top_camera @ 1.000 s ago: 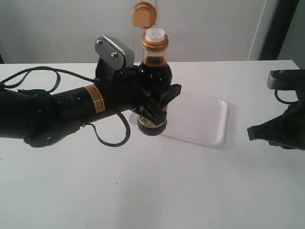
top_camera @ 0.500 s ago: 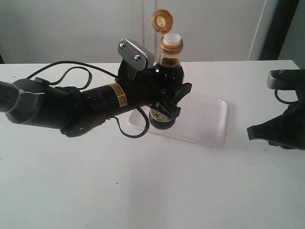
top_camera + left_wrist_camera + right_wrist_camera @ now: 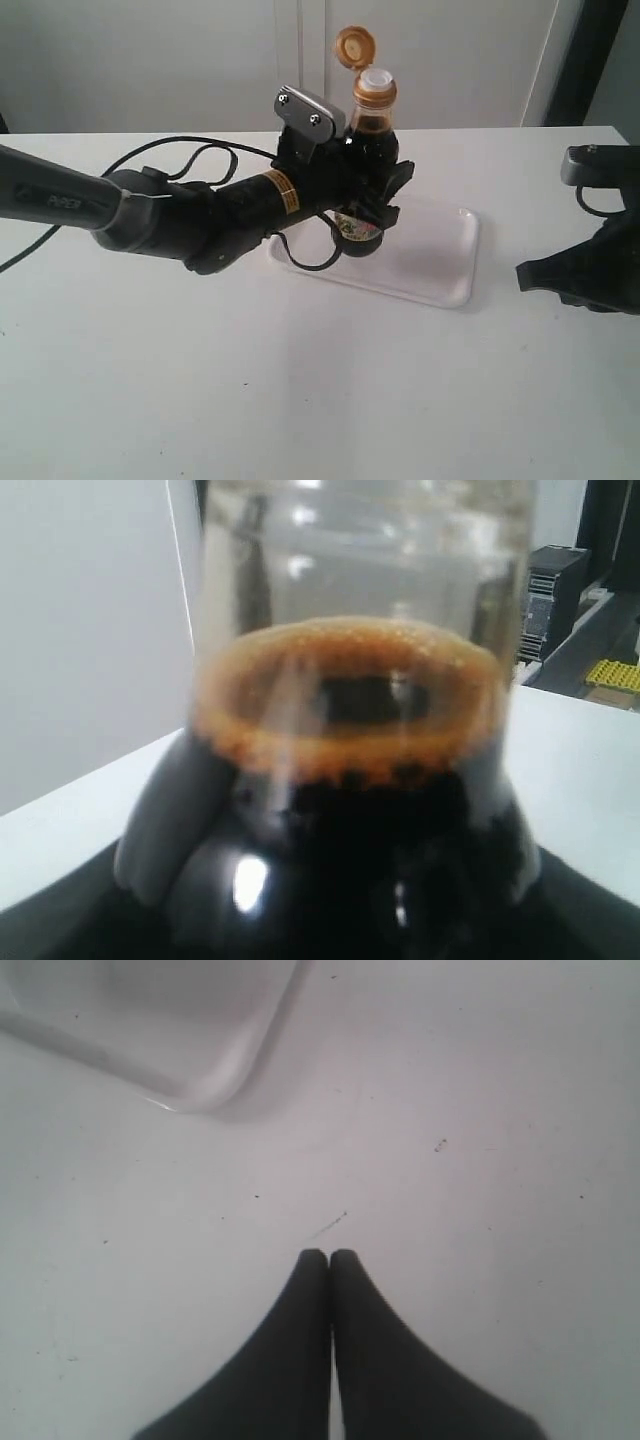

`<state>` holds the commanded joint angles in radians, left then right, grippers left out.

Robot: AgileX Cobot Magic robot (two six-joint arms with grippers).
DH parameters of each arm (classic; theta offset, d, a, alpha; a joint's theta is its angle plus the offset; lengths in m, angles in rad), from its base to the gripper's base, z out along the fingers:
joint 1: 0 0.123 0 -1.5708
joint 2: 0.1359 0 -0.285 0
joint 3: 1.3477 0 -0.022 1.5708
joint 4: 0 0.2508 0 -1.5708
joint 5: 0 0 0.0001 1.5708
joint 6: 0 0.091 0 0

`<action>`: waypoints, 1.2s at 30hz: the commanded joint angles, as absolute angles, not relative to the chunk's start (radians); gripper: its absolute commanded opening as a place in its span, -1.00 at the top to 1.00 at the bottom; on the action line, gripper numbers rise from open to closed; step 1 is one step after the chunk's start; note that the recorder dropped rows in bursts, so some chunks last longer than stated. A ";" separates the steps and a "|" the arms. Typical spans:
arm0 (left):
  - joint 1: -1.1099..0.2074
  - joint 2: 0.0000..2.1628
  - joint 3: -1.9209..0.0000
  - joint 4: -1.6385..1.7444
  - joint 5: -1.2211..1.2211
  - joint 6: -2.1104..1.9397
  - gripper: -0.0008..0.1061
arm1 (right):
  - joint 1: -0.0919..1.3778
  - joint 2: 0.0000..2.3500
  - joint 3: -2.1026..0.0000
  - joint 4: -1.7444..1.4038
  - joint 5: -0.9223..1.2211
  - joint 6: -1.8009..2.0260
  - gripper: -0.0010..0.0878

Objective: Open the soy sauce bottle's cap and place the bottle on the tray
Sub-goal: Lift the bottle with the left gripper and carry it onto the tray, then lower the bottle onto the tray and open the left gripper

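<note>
My left gripper (image 3: 375,205) is shut on the soy sauce bottle (image 3: 372,140) and holds it upright over the near-left part of the white tray (image 3: 440,255). Whether the bottle's base touches the tray cannot be told. The orange-brown cap (image 3: 353,46) is flipped open and stands up behind the white spout (image 3: 375,79). The left wrist view is filled by the bottle (image 3: 350,810), dark liquid with a foamy brown ring below the clear neck. My right gripper (image 3: 330,1256) is shut and empty above the table, near a corner of the tray (image 3: 215,1070); it appears at the right edge of the exterior view (image 3: 530,272).
A black cable (image 3: 190,160) loops over the table behind the left arm. The white table (image 3: 300,400) stretches in front of the tray. A dark vertical post (image 3: 580,60) stands at the back right.
The left arm has carried the bottle to the right and away from the camera, lowering it over the tray. The cap stays flipped open. The right gripper has not moved.
</note>
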<state>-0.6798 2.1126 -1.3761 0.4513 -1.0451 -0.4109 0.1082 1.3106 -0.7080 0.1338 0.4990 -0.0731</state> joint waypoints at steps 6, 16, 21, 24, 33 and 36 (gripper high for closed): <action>-0.680 2.192 -1.461 0.433 -1.035 -0.411 0.99 | 0.108 1.311 -0.708 0.134 0.499 -0.073 0.98; -0.680 2.245 -1.491 0.419 -0.999 -0.404 0.93 | 0.108 1.311 -0.708 0.138 0.495 -0.073 0.98; -0.680 2.245 -1.491 0.419 -0.997 -0.404 0.26 | 0.108 1.311 -0.708 0.142 0.497 -0.092 0.98; -0.680 2.245 -1.491 0.419 -0.965 -0.404 -0.29 | 0.108 1.311 -0.708 0.142 0.497 -0.092 0.98; -0.680 2.245 -1.491 0.442 -0.889 -0.426 -0.83 | 0.108 1.311 -0.708 0.142 0.495 -0.092 0.98; -0.680 2.245 -1.491 0.442 -0.884 -0.433 -0.83 | 0.108 1.311 -0.708 0.142 0.495 -0.092 0.98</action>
